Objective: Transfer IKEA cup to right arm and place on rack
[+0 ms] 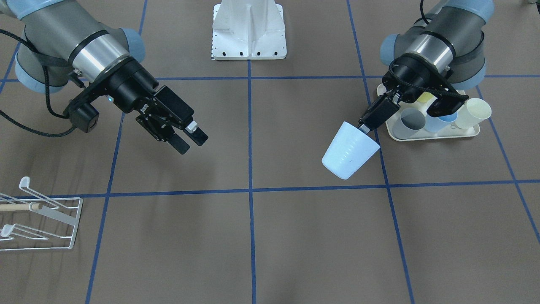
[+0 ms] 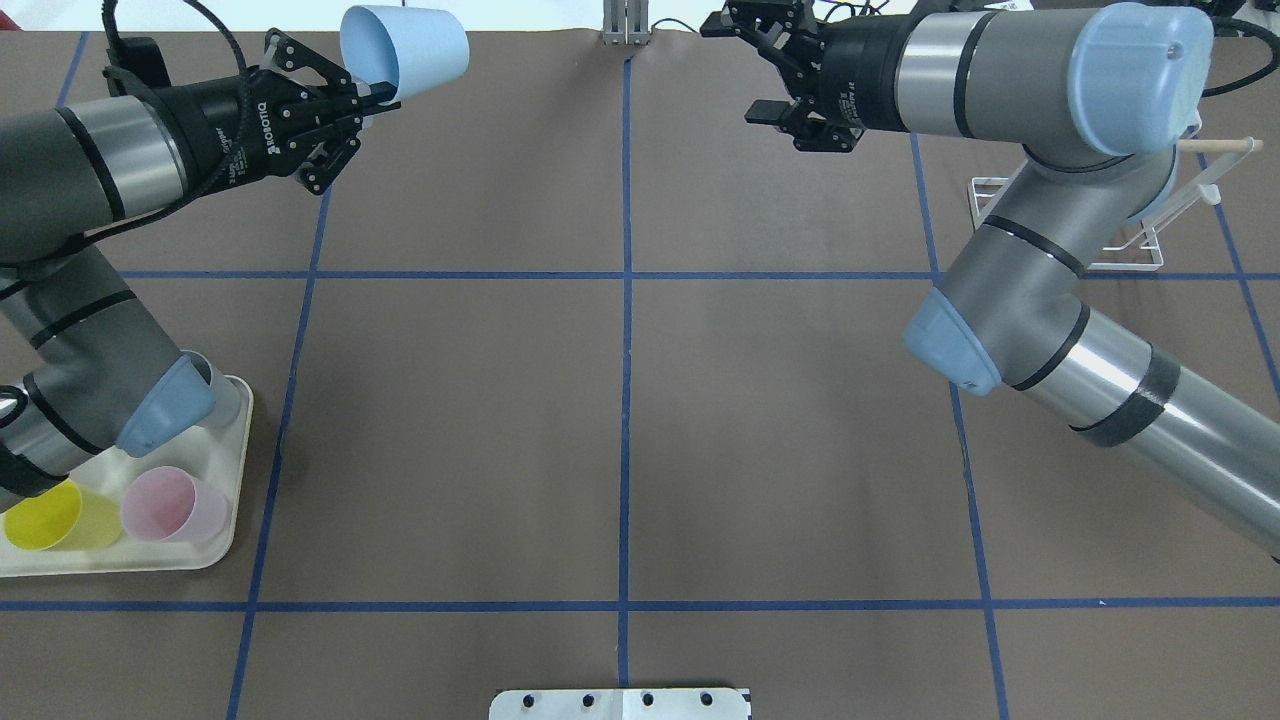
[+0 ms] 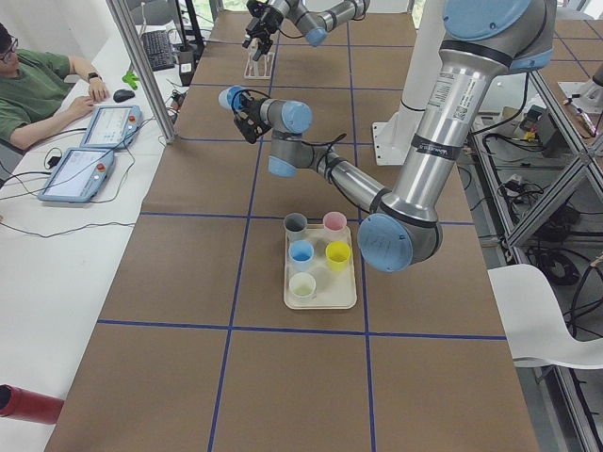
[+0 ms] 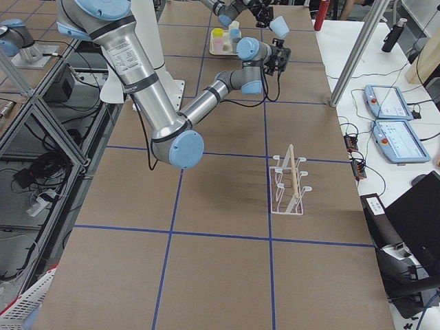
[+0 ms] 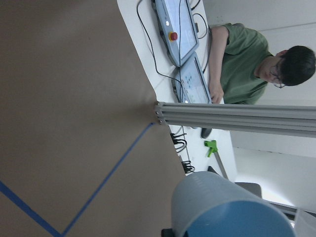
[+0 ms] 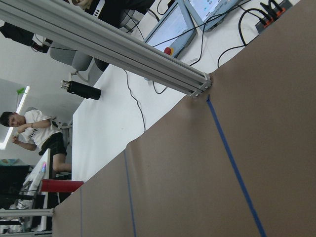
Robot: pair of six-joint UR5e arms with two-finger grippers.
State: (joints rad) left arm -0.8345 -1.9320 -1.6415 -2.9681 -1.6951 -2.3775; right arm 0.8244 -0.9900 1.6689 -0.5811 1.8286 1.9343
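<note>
Over on the robot's left, a cream tray [image 2: 238, 480] sits on the table [image 2: 620, 420] with five other cups [image 3: 301, 251] standing in it: grey, pink, blue, yellow and cream. The left arm reaches away from the tray, out toward the far edge. Its left gripper [image 1: 366, 126] pinches the rim of the pale blue cup [image 1: 350, 150], one finger inside the mouth and one outside. The cup hangs in the air clear of the table. It is tipped on its side, with its base pointing toward the middle and its mouth back at the gripper.

Across the centre line the right gripper [image 1: 192, 142] faces it, raised off the table. Its fingers are spread wide with nothing between them, and it is well apart from the cup.

Further right, the white wire rack [image 4: 289, 182] stands on the table with its wooden rod [image 4: 291, 172] laid along the top. No cup is on its prongs, and neither gripper is near it.
</note>
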